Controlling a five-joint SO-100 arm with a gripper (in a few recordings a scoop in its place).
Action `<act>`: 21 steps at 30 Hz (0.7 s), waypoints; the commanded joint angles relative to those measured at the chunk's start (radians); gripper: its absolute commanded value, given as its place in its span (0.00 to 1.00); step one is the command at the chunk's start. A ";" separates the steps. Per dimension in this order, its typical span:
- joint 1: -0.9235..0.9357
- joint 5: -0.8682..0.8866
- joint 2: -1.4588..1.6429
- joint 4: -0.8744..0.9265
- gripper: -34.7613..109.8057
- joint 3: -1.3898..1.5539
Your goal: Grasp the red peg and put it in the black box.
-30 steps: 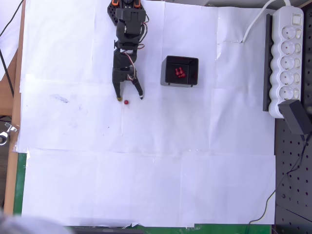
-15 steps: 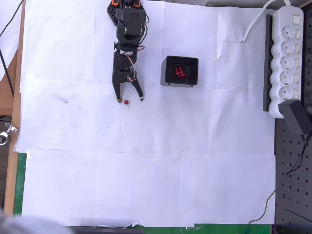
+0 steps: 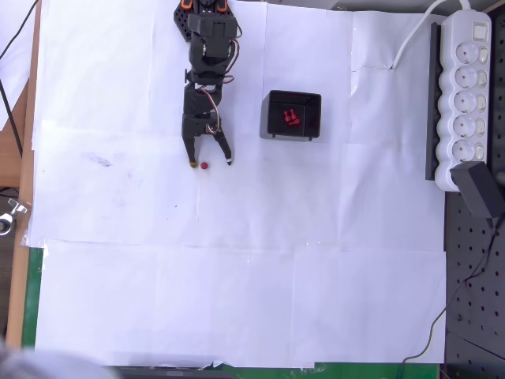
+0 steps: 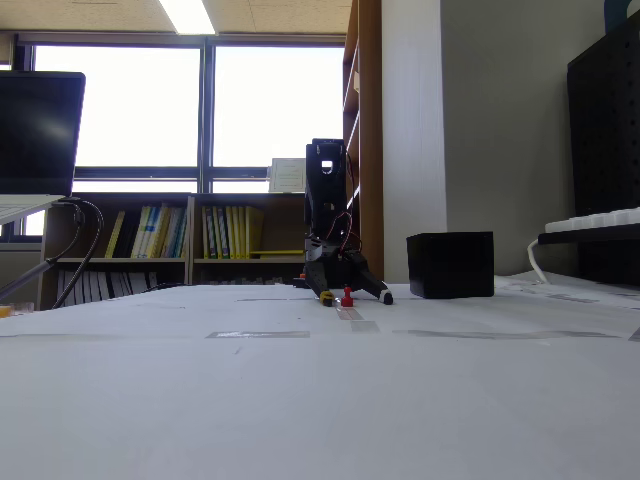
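**Red peg between spread fingers on the paper**

The red peg (image 3: 204, 166) lies on the white paper sheet (image 3: 237, 237), left of the black box (image 3: 291, 115) in the overhead view. In the fixed view the red peg (image 4: 347, 297) stands on the surface, low between the two fingertips.

The gripper (image 3: 210, 162) points down at the sheet with its fingers spread wide and grasping nothing. In the overhead view, one fingertip sits just left of the peg and the other lies farther to its right; the peg is at the level of the tips. Whether the nearer tip touches the peg cannot be told. In the fixed view the gripper (image 4: 354, 297) is at the surface, tips apart on either side of the peg.

The black box (image 4: 450, 265) rests on the sheet, apart from the gripper. Several red pegs in the box (image 3: 289, 118) lie together.

A white power strip (image 3: 465, 95) lies at the right edge of the overhead view.
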 commanded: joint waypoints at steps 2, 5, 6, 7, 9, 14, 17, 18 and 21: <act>-0.015 0.003 0.009 0.017 0.47 0.032; -0.014 0.003 0.006 0.023 0.47 0.034; -0.014 0.006 0.008 0.023 0.47 0.035; -0.014 0.009 0.008 0.023 0.47 0.035; -0.014 0.011 0.008 0.023 0.47 0.037; -0.014 0.020 0.011 0.020 0.42 0.037; -0.014 0.020 0.011 0.021 0.37 0.037; -0.014 0.021 0.009 0.023 0.34 0.037; -0.014 0.043 0.009 0.015 0.30 0.037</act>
